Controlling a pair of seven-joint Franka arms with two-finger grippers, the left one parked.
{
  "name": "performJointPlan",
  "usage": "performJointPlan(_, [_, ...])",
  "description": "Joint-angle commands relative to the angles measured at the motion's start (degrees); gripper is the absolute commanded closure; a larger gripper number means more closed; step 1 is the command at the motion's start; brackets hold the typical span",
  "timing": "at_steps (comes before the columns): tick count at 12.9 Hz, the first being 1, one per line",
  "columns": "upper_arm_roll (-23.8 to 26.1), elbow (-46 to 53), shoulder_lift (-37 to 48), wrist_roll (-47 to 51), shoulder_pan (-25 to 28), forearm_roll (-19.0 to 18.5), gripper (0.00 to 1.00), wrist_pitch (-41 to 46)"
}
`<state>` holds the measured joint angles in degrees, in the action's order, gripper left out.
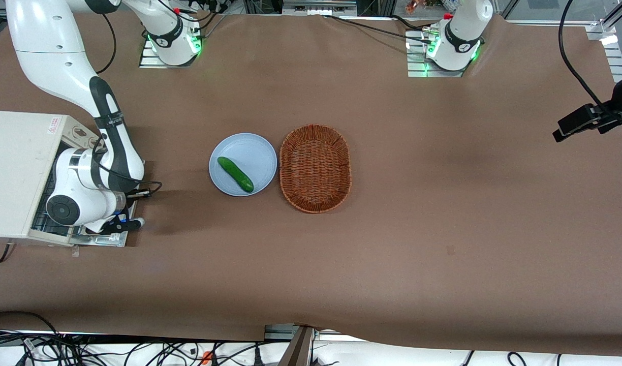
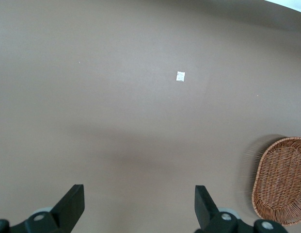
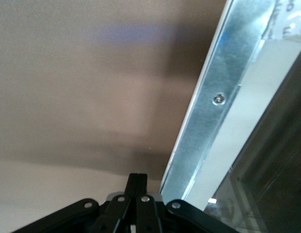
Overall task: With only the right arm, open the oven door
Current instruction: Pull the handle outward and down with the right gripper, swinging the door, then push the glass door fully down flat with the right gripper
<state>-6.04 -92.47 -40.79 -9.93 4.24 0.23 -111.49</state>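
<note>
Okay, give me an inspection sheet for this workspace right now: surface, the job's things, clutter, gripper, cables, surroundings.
Surface: brown table cover, a small white tag on it.
Job's things: oven at the working arm's end of the table; oven door swung down open, bare metal inner frame showing.
Clutter: blue plate with a cucumber on it; wicker basket beside the plate.
Gripper: right arm over the open door; gripper at the door's edge, fingers together, holding nothing.
Cables: loose bundle along the table's near edge.
Surroundings: parked left arm's black gripper at the other end of the table.
</note>
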Motion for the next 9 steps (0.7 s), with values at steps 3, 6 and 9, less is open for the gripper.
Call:
performJointPlan(3, [0.3,6.7,0.5,1.5,0.2,0.4,1.0,7.6])
performJointPlan(6, [0.3,9.5,1.7,1.4,0.4,0.3,0.3,10.1])
performJointPlan(9, [0.1,10.5,5.3,-3.3,0.2,0.2,0.0,12.3])
